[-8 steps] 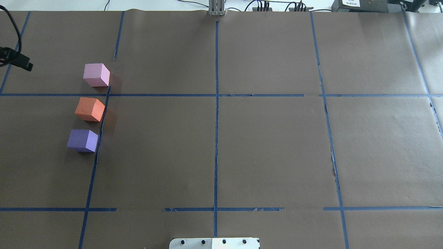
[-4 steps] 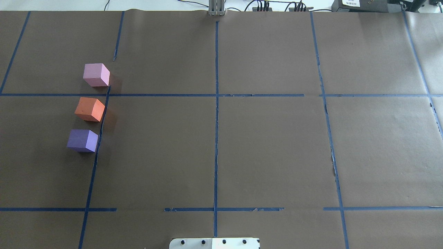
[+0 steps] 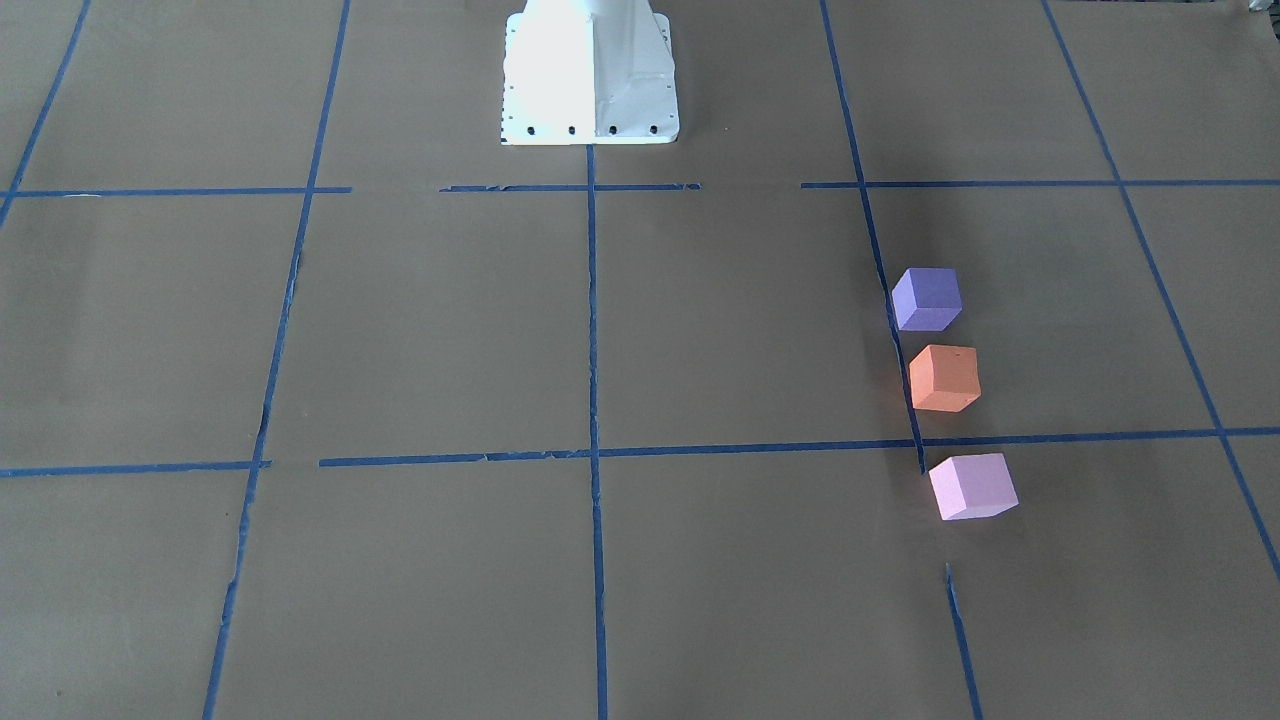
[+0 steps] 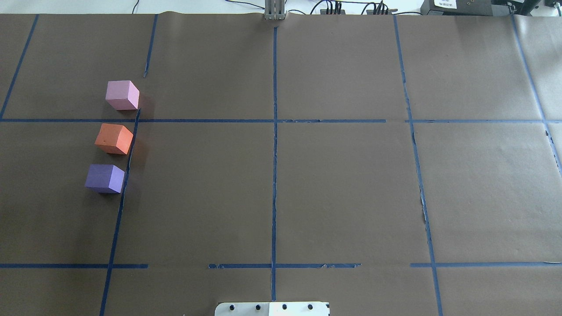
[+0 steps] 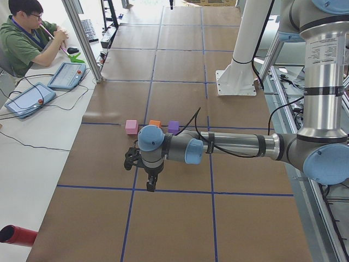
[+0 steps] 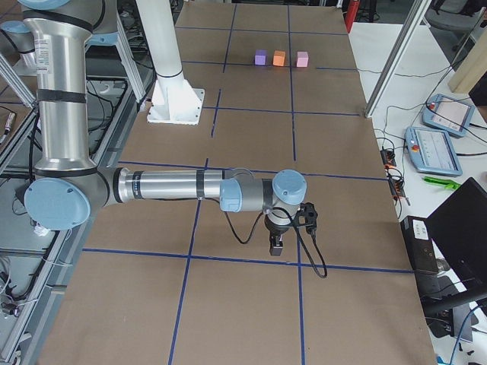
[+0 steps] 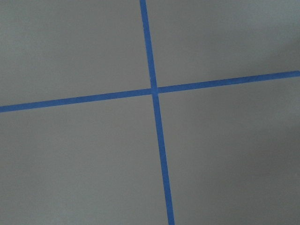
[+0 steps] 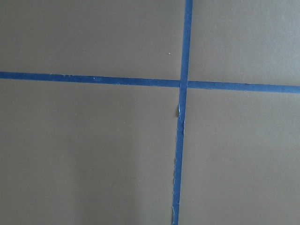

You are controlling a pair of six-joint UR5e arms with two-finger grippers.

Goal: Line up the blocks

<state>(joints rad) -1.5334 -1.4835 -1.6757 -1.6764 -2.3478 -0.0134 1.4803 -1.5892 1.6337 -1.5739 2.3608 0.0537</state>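
In the front-facing view, three blocks stand in a single row on the brown paper-covered tabletop (image 3: 420, 320), on the right of the picture. The purple block (image 3: 927, 298) is farthest from the camera, the orange block (image 3: 944, 378) is in the middle, and the pink block (image 3: 972, 486) is nearest. Small gaps separate them, and they sit just beside one of the blue tape lines (image 3: 593, 400). The white robot base (image 3: 588, 75) is at the far edge. No end effector shows here.

The overhead view shows the same row on the left: pink far, orange between, purple near. The orange block is turned a little against the other two. Neither arm appears.

In the exterior left view, the near arm reaches out level over the tabletop. The left end effector (image 5: 151, 186) points straight down above a tape line. The three blocks lie beyond it, farther from the camera and apart from it. I cannot tell whether its fingers are apart or together. An operator (image 5: 27, 38) sits at a desk at the far left.

In the exterior right view, the right end effector (image 6: 277, 247) hangs downward near the camera end. The blocks are well apart from it, at the far end. Its finger state cannot be judged here either.

Each wrist view shows only brown paper and a crossing of two tape lines, with no block.
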